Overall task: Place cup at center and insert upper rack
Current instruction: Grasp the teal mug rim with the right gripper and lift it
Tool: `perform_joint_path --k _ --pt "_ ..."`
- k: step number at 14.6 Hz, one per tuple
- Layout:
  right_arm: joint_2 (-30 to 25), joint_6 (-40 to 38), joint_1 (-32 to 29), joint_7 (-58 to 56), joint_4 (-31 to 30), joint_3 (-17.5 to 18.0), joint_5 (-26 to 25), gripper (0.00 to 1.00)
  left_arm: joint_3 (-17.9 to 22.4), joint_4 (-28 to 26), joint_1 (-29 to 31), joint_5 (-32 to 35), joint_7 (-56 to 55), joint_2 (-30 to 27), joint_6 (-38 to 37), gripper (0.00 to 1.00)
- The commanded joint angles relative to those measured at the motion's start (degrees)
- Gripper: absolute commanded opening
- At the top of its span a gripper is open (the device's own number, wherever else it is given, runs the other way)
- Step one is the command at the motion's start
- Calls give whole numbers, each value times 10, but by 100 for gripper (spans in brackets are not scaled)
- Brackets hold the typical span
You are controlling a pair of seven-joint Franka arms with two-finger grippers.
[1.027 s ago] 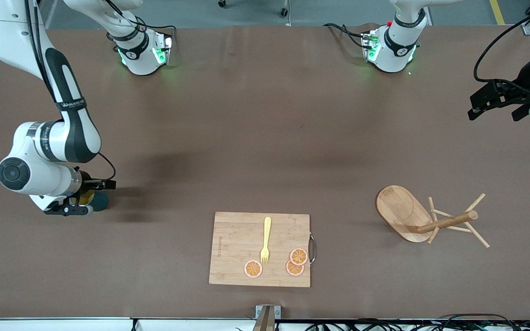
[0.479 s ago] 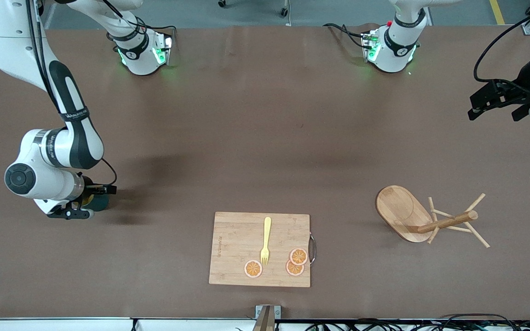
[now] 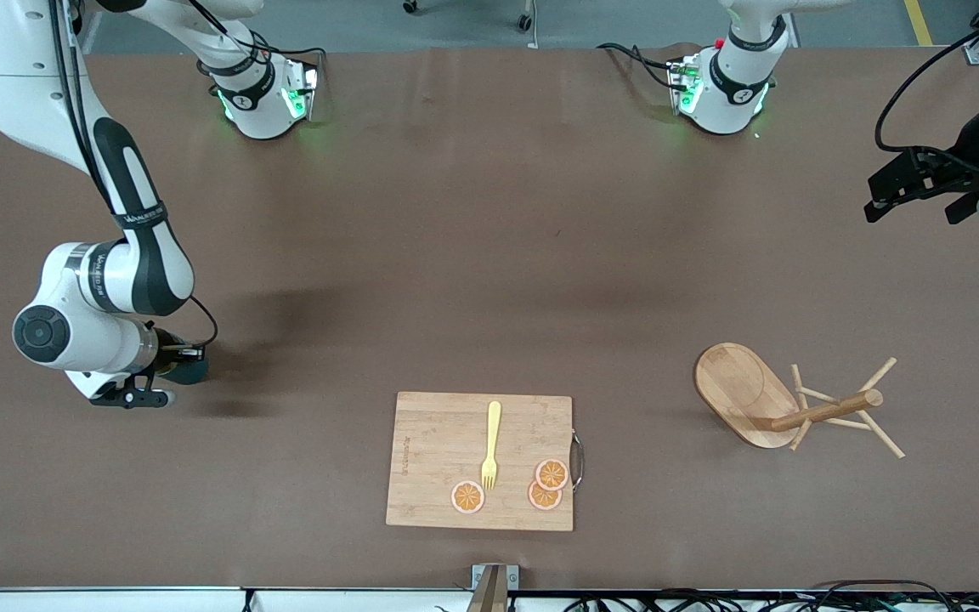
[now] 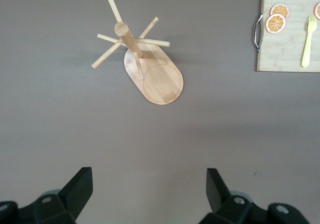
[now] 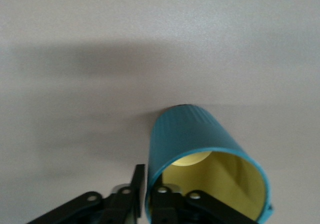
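R gripper (image 3: 134,384) at the right arm's end of the table, approx. 9 o'clock from the cutting board (image 3: 479,461). Fingers (image 5: 134,194) clenched on the cup (image 5: 200,156) wall at the rim: one finger outside, one inside the yellow interior. Cup is at the gripper tip, its teal side showing toward 3 o'clock in front view.

Upper rack (image 3: 783,405) stands upright, approx. 3 o'clock from the board.

L gripper (image 4: 145,186) waits, jaws spread, nothing between them, over the table near the left arm's end.
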Motion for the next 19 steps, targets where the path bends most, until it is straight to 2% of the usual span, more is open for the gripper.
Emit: perform_joint_path --k 1,6,9,10,13,17,19 --pt "-12 -51 3 -23 18 11 1 0 -3 -11 4 0 11 -14 -1 100" --pt "-21 -226 20 -30 118 108 1 0 -3 -11 4 0 11 -14 -1 100" --pt "-21 -239 28 -30 135 197 1 0 -3 -11 4 0 11 -14 -1 100" --pt "-20 -235 42 -17 142 212 1 0 -3 -11 4 0 11 -14 -1 100" --pt "0 -215 138 118 169 215 -3 0 -3 -11 4 0 11 -15 -1 100" --pt "29 -137 223 186 176 215 -2 0 -3 -11 4 0 11 -14 -1 100" --pt "47 -121 263 261 191 215 -3 0 -3 -11 4 0 11 -14 -1 100"
